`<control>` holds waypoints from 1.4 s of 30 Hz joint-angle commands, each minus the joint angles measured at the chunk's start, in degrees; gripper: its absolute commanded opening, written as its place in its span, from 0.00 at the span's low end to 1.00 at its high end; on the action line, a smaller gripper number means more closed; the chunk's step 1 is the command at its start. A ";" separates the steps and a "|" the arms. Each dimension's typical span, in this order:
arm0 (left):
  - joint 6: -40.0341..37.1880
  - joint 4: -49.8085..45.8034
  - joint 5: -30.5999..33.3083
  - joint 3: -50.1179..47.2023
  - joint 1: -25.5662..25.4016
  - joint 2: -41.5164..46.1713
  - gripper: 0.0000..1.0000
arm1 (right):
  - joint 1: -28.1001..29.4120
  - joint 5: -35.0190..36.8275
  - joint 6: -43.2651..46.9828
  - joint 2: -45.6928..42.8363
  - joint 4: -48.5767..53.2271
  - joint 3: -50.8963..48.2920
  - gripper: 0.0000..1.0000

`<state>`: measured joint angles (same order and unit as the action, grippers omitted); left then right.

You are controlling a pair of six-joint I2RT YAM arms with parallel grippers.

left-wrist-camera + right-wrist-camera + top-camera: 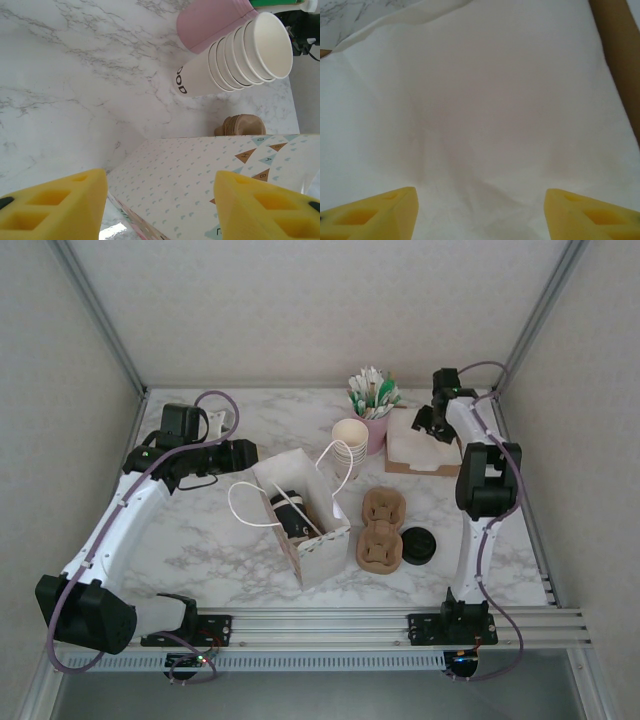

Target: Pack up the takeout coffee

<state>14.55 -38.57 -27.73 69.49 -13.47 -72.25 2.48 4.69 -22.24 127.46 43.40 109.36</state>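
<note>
Left gripper (160,200) is held spread wide at the white paper bag (200,170), with nothing clamped.

Its fingers are kept apart just beside the bag's patterned wall. The takeout coffee (350,435) is seen inside the bag, with a nested stack of white cups just beside the pink cup (377,428). The bag could be tipped or its mouth crushed if the wall is nudged, and several cups might be lifted together. The left arm is stretched forward and bent inward at the wrist. The right gripper (432,422) is poised, jaws parted, over the napkins (485,100).
</note>
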 commanded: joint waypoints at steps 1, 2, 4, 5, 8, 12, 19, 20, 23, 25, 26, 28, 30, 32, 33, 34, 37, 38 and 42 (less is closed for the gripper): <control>-0.97 0.09 0.56 -0.42 -0.59 0.53 0.58 | 0.50 0.94 1.84 3.90 5.11 3.91 0.65; -1.01 0.10 0.48 -0.41 -0.59 0.53 0.58 | 0.59 0.99 2.14 4.63 5.82 4.58 0.64; -1.01 0.15 0.57 -0.38 -0.59 0.44 0.58 | 0.91 1.06 2.60 5.10 6.07 4.98 0.60; -1.06 0.12 0.55 -0.38 -0.61 0.31 0.58 | 1.05 1.02 2.92 5.10 6.12 5.07 0.57; -1.01 0.10 0.65 -0.44 -0.59 0.35 0.58 | 1.30 0.62 3.21 4.45 6.61 5.51 0.40; -1.10 0.04 0.70 -0.34 -0.59 0.44 0.58 | 1.25 0.76 2.58 0.38 7.19 5.22 0.11; -0.92 0.13 0.63 -0.32 -0.59 0.75 0.58 | 2.00 0.74 0.97 -17.21 6.19 0.61 0.00; -0.92 0.09 0.62 -0.33 -0.59 0.79 0.58 | 2.59 0.89 0.91 -20.83 6.00 -0.30 0.00; -0.92 0.16 0.58 -0.32 -0.66 0.88 0.58 | 4.98 1.08 1.51 -29.04 5.57 -2.40 0.00; -0.83 0.16 0.59 -0.37 -0.59 0.93 0.58 | 8.29 2.38 2.43 -35.01 5.66 -3.28 0.00; -0.83 0.19 0.64 -0.32 -0.59 0.97 0.58 | 10.26 3.30 3.24 -37.47 5.31 -3.76 0.00; -0.83 0.20 0.70 -0.25 -0.59 0.97 0.58 | 15.88 6.06 4.29 -42.64 5.01 -4.13 0.00; -0.75 0.28 0.74 -0.24 -0.59 0.92 0.58 | 21.89 7.26 5.52 -46.51 3.93 -4.48 0.00; -0.75 0.33 0.79 -0.24 -0.59 0.93 0.58 | 28.49 8.05 6.78 -49.30 2.20 -4.94 0.00; -0.75 0.33 0.83 -0.24 -0.61 0.97 0.58 | 32.14 8.10 7.78 -50.14 1.53 -4.91 0.00; -0.75 0.33 0.92 -0.24 -0.59 0.92 0.58 | 36.06 9.07 9.38 -50.68 1.03 -4.65 0.00; -0.75 0.24 1.12 -0.32 -0.61 1.04 0.58 | 46.80 16.06 13.17 -50.83 -0.06 -3.63 0.00; -0.75 0.21 1.20 -0.33 -0.60 0.89 0.58 | 49.50 18.26 13.99 -50.44 -0.20 -3.05 0.00; -0.92 0.20 1.51 -0.33 -0.59 0.97 0.58 | 60.70 30.21 19.72 -46.29 0.64 1.27 0.00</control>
<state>14.55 -38.57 -27.05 69.49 -13.47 -72.25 58.26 23.49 -8.34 78.78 44.82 107.46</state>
